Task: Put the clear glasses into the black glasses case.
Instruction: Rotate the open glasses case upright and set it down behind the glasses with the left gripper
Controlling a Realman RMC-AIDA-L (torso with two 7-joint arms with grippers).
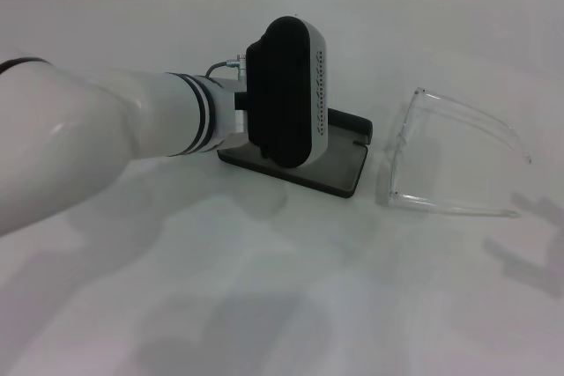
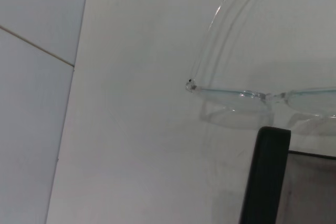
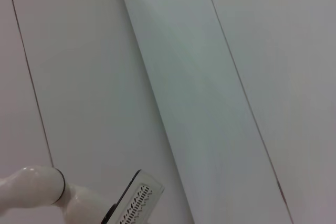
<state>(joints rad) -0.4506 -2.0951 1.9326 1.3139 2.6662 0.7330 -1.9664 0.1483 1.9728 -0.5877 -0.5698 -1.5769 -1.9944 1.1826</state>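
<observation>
Left arm over open case (image 1: 339, 165), mid-frame; grip state unclear.
Glasses (image 1: 454, 160) untouched at right; I grab them next.

A white table (image 1: 264, 305) carries the open black glasses case (image 1: 339, 169) with the clear glasses (image 1: 454, 160) just beside it.

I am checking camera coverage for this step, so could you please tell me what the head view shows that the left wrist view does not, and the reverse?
Only the head view shows the left arm reaching over the black glasses case, the case's open grey tray, and the whole clear glasses with both temple arms, lying on the table to the case's right, apart from it.

Only the left wrist view shows a close look at the glasses' hinge corner.

Both show the glasses, the case and the white table. Neither shows the left gripper's fingers.
</observation>
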